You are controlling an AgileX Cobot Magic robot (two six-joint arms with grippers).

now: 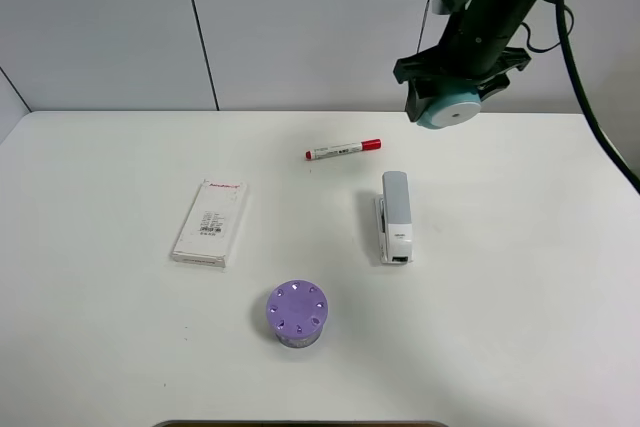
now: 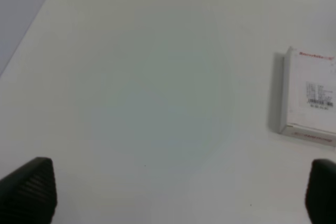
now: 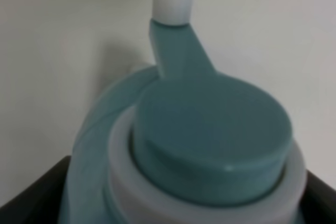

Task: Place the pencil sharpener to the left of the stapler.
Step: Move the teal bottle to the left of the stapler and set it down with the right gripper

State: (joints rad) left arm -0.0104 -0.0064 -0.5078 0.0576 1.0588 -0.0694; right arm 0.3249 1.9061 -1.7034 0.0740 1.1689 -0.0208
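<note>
Right wrist, teal pencil sharpener (image 3: 210,129), white tip

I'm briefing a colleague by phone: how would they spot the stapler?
On the white table, look right of centre, nearer the camera than the red-capped marker. The stapler lies there: a slim grey-and-white bar, unlike the round purple cylinder and flat white box.

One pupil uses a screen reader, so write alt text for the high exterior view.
The right gripper holds the teal pencil sharpener raised near the table's far edge, behind the grey stapler. On the white table also lie a red-capped marker, a white box and a purple cylinder.
</note>
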